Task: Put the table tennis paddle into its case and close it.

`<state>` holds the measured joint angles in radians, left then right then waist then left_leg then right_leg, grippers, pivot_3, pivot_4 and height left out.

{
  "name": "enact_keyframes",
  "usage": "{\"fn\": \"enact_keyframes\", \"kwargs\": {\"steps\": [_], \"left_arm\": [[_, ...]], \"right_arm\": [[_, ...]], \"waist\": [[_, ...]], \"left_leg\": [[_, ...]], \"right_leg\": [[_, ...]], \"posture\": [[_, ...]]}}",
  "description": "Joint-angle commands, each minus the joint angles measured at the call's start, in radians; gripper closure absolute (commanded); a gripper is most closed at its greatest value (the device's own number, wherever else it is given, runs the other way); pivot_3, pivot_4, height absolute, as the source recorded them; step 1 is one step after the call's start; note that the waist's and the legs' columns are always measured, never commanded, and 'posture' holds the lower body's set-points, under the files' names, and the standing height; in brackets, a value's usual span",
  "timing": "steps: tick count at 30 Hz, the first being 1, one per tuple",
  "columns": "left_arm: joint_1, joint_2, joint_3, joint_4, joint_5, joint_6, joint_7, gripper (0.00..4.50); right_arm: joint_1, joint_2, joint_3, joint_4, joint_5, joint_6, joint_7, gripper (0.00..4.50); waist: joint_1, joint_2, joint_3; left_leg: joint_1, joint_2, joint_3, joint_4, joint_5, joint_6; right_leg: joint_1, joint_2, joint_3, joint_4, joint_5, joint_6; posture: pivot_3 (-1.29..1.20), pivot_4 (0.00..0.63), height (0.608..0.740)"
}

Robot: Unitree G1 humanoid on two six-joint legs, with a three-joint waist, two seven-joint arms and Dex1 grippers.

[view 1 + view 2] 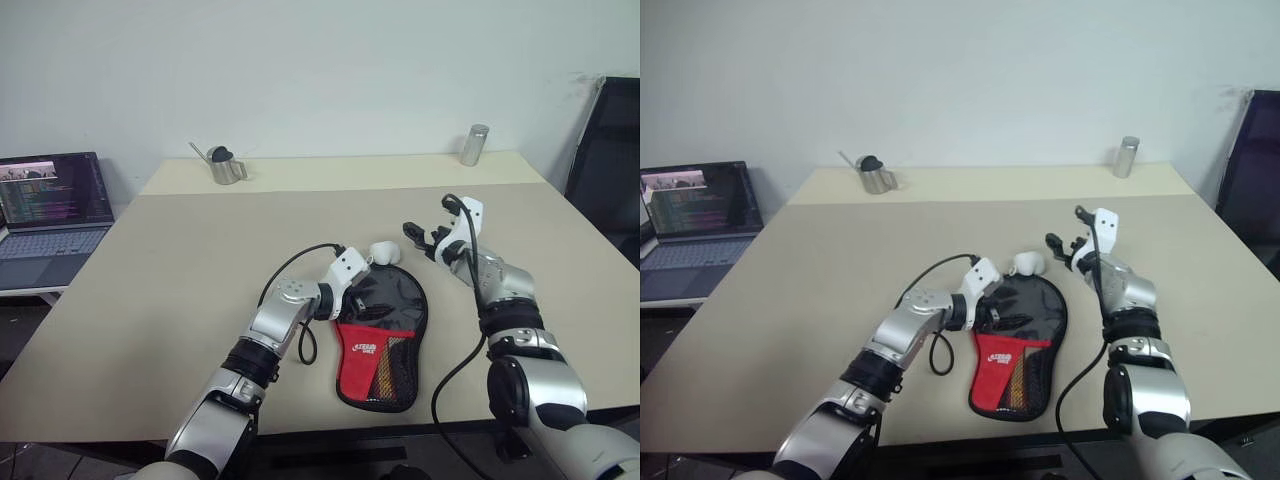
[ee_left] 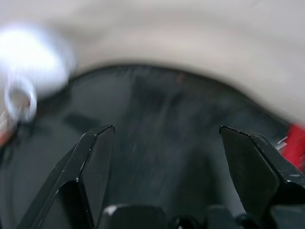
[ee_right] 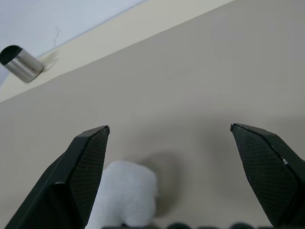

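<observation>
Beige bench [image 1: 200, 300] carries the case [image 1: 385, 335] flat, paddle presumably inside, left gripper [image 1: 362, 290] partly open and empty over its black top, right gripper [image 1: 425, 240] spread empty just beyond, likely lining up the zipper.

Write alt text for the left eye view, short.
A paddle-shaped black fabric case with a red lower part lies flat on a beige table. The open left gripper is over its left edge; the open right gripper hovers beyond its top. A small white object sits at the case's top.
</observation>
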<state>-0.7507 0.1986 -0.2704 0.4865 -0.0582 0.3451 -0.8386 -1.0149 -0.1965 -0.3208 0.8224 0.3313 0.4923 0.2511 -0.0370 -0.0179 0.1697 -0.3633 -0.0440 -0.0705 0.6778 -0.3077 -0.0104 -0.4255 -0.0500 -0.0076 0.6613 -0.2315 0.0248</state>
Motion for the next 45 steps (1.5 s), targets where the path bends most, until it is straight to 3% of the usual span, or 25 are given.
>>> {"fn": "enact_keyframes", "kwargs": {"steps": [1,11,21,24,31,34,37,45], "left_arm": [[0.022,0.004,0.001,-0.012,0.013,0.02,0.019,0.64],[0.077,0.011,0.004,-0.119,0.006,0.074,0.039,0.64],[0.087,-0.009,-0.001,-0.15,0.004,0.103,0.071,0.64],[0.086,-0.019,-0.005,-0.148,0.004,0.104,0.079,0.61],[0.082,-0.017,-0.007,-0.14,0.005,0.096,0.077,0.61],[0.078,-0.019,-0.008,-0.134,0.006,0.093,0.077,0.61],[0.075,-0.023,-0.011,-0.126,0.008,0.089,0.076,0.61],[0.067,-0.037,-0.01,-0.095,0.012,0.08,0.083,0.61]], "right_arm": [[-0.055,0.019,0.009,0.064,-0.009,-0.064,-0.005,0.0],[-0.125,0.106,0.049,0.216,-0.05,-0.137,-0.014,0.0],[-0.13,0.124,0.073,0.261,-0.083,-0.155,-0.029,0.0],[-0.13,0.121,0.075,0.268,-0.089,-0.166,-0.04,0.62],[-0.128,0.112,0.07,0.268,-0.09,-0.174,-0.051,2.87],[-0.124,0.104,0.07,0.261,-0.091,-0.173,-0.051,3.56],[-0.118,0.084,0.068,0.243,-0.092,-0.17,-0.053,3.86],[-0.102,-0.002,0.094,0.194,-0.118,-0.166,-0.042,3.95]], "waist": [[0.002,0.0,0.0],[0.002,0.001,0.0],[0.003,0.001,-0.001],[0.004,0.001,-0.001],[0.004,0.001,-0.001],[0.004,0.001,-0.001],[0.005,0.001,-0.001],[0.014,0.001,-0.001]], "left_leg": [[0.0,0.0,0.0,0.0,0.0,0.0],[0.0,0.0,0.0,0.0,0.0,0.0],[0.0,0.0,0.0,0.0,0.0,0.0],[0.0,0.0,0.0,0.0,0.0,-0.001],[0.0,0.0,0.0,0.0,0.0,-0.001],[0.0,0.0,0.0,0.0,0.0,-0.001],[0.0,0.0,0.0,0.0,0.0,-0.001],[-0.001,-0.002,-0.002,0.0,0.0,-0.001]], "right_leg": [[0.0,0.0,0.0,0.0,0.0,0.0],[0.0,0.0,0.0,0.0,0.0,0.0],[0.0,-0.001,0.0,0.0,0.0,0.0],[0.0,-0.001,0.0,0.0,0.0,0.0],[0.0,-0.001,0.0,0.0,0.0,0.0],[0.0,-0.001,0.0,0.0,0.0,0.0],[0.0,-0.001,0.0,0.0,0.0,0.0],[0.001,-0.003,-0.002,-0.001,0.0,0.0]], "posture": [[0.0,0.15,0.74],[0.0,0.15,0.74],[0.0,0.15,0.74],[0.0,0.15,0.74],[0.0,0.15,0.74],[0.0,0.15,0.74],[0.0,0.15,0.74],[0.0,0.15,0.74]]}}
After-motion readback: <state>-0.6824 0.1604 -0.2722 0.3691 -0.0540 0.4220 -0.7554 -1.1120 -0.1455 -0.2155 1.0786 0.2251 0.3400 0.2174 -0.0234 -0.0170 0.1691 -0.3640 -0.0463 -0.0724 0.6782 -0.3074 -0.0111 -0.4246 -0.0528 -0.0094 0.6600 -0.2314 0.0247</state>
